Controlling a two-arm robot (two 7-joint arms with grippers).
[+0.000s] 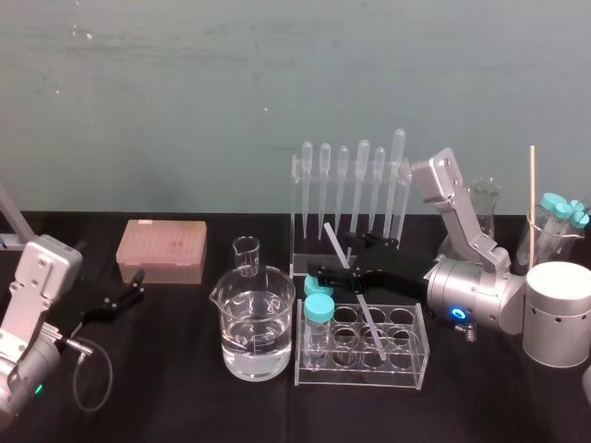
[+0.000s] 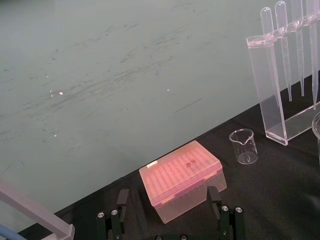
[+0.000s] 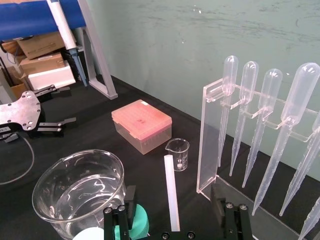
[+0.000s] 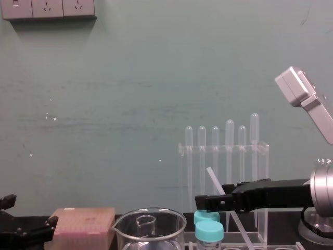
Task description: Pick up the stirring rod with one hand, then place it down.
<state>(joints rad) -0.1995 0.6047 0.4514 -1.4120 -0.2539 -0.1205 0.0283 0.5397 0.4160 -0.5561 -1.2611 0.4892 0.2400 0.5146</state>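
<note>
The stirring rod (image 1: 331, 235) is a thin translucent-white stick. It leans tilted, with its lower end in the clear tube rack (image 1: 406, 365) and its top toward the pipette rack. My right gripper (image 1: 346, 258) reaches in from the right, one black jaw on each side of the rod. In the right wrist view the rod (image 3: 171, 192) stands midway between the fingers (image 3: 119, 217) with a gap on both sides, so the gripper (image 3: 175, 222) is open. The chest view shows the rod (image 4: 213, 179) rising above the jaws. My left gripper (image 1: 125, 295) rests open at the left.
A large beaker of water (image 1: 257, 328) and a small beaker (image 1: 247, 257) stand left of the tube rack. A teal-capped tube (image 1: 319, 314) sits in the rack. The pipette rack (image 1: 351, 198) is behind it, a pink tip box (image 1: 162, 249) back left, a white cylinder (image 1: 557, 314) right.
</note>
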